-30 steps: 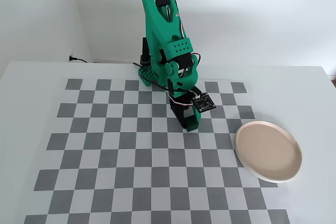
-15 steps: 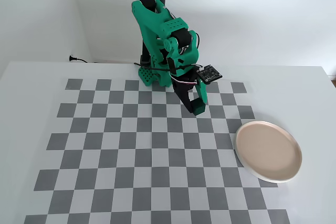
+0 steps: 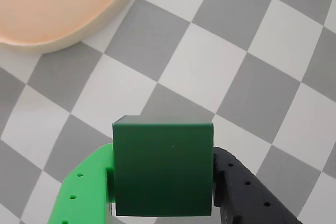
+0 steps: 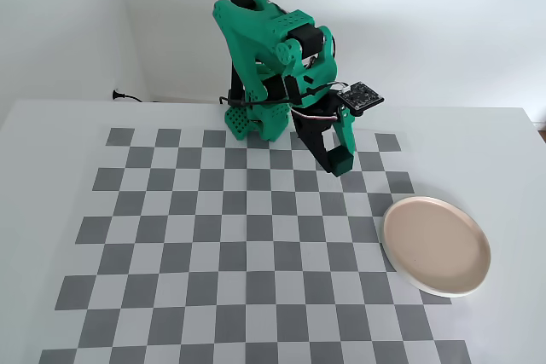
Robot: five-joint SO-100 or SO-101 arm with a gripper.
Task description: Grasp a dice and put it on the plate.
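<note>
a green robot arm (image 4: 264, 49) stands at the back of a white desk (image 4: 51, 125) covered by a grey and white checkerboard mat (image 4: 213, 245). in the fixed view its end effector (image 4: 341, 162) hangs in the air above the mat's back right squares, clamped on the dice (image 4: 342, 162), a small dark green cube. the wrist view shows the dice (image 3: 163, 169) pinched between a bright green finger (image 3: 86, 190) on the left and a black finger (image 3: 247, 192) on the right, with the checkerboard below. the plate (image 4: 436, 245), pale pink with a white rim, sits empty at the mat's right edge, ahead of and to the right of the held dice.
</note>
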